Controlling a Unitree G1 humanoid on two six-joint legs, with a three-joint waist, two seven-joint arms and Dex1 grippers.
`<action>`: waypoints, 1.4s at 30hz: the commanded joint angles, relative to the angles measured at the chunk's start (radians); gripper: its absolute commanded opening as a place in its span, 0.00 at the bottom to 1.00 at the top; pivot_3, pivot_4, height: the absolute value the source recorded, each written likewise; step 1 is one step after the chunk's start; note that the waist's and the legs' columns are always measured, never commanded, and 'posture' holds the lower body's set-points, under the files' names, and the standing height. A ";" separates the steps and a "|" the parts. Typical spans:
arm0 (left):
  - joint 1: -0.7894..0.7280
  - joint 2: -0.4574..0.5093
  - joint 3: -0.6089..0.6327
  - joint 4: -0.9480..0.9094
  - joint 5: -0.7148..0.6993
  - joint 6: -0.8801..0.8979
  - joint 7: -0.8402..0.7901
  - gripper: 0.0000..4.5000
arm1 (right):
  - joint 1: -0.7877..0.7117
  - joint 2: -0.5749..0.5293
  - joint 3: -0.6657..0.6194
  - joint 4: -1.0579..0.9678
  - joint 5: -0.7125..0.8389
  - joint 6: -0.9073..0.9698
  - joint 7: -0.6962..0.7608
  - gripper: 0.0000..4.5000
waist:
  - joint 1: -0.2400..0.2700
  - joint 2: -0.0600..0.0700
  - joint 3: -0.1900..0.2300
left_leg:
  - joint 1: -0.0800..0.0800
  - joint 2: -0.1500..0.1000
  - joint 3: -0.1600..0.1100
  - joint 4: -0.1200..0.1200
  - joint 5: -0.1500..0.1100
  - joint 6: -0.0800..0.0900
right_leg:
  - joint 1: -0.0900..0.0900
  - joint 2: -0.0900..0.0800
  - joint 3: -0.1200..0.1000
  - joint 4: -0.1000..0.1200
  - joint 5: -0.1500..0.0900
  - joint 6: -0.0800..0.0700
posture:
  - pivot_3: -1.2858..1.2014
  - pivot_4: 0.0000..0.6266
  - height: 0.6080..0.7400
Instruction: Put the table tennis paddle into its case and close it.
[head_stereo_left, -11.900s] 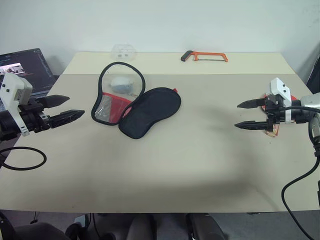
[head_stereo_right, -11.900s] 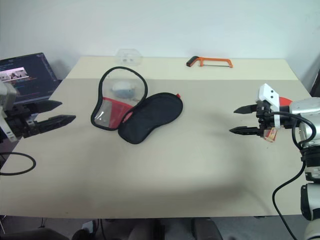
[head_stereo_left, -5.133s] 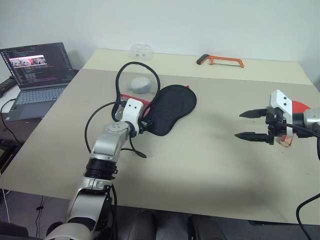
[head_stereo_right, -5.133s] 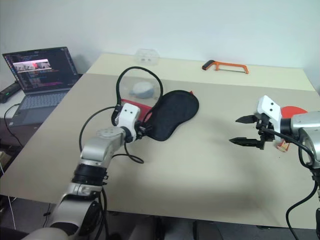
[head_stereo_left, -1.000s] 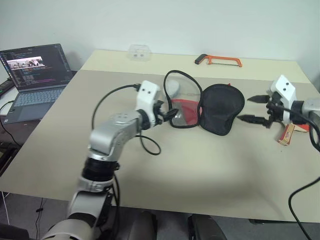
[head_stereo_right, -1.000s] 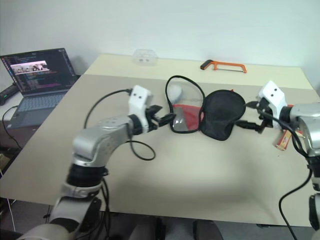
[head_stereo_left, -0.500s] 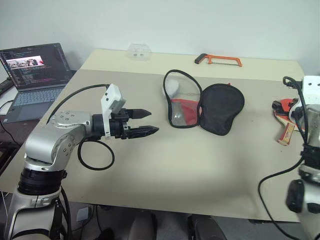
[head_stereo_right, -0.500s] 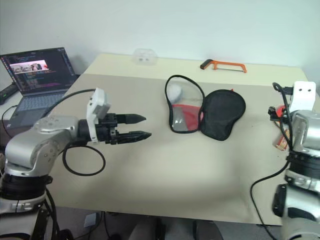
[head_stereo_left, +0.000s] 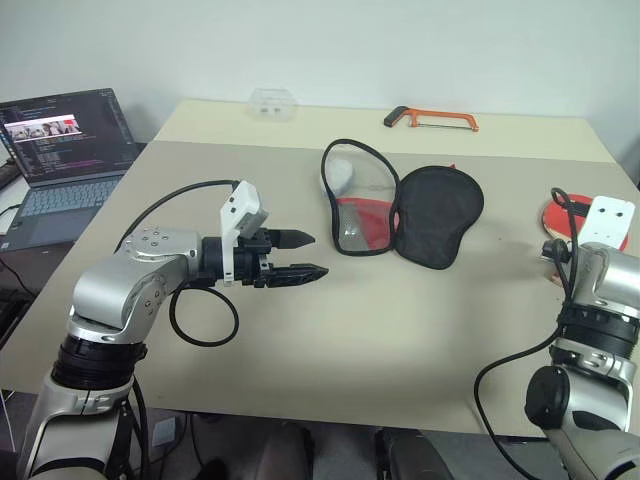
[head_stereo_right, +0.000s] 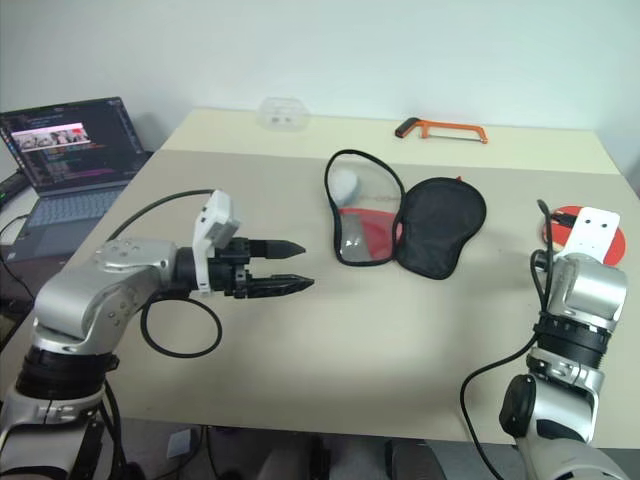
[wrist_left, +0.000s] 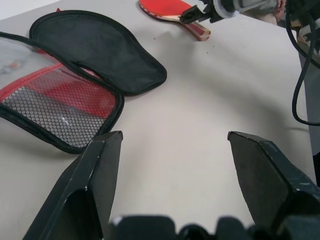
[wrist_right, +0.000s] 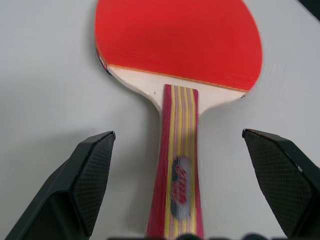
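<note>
Hovering with right pincer spread astride paddle handle, lying flat on bench at right edge, likely lining up a grasp; left pincer spread, empty, near opened case mid-bench.

Left claw spread wide, pointing rightward, right claw spread wide, angled downward

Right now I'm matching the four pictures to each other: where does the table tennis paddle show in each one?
Left eye view: table tennis paddle, right edge, behind the right wrist.
Right eye view: red face at the right edge, partly hidden.
Left wrist view: far, beyond the case.
Right wrist view: centre, between the open fingers.
Shared landmark: the case.
</note>
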 joint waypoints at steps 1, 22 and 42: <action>0.009 0.009 0.025 -0.053 -0.006 -0.006 0.019 0.81 | -0.059 -0.026 -0.023 0.107 0.025 -0.115 -0.033 1.00 | -0.006 0.000 0.000 | 0.000 0.000 0.000 0.000 0.000 0.000 | 0.000 0.000 0.000 0.000 0.000 0.000 | 0.52 0.24 1.00; 0.050 0.033 0.061 -0.092 -0.006 -0.002 0.085 0.82 | -0.154 -0.028 0.013 0.372 0.135 -0.292 -0.131 0.24 | -0.016 0.000 0.000 | 0.002 0.001 0.000 0.000 0.000 0.000 | 0.001 0.000 0.001 0.000 0.000 0.000 | 0.52 0.24 1.00; 0.064 0.045 0.052 -0.069 0.016 -0.010 0.093 0.82 | -0.254 0.529 0.136 -0.337 0.183 0.208 -0.233 0.24 | -0.028 0.003 0.002 | -0.012 0.002 -0.003 -0.001 0.000 -0.001 | -0.012 0.000 -0.001 0.001 0.000 0.000 | 0.52 0.24 1.00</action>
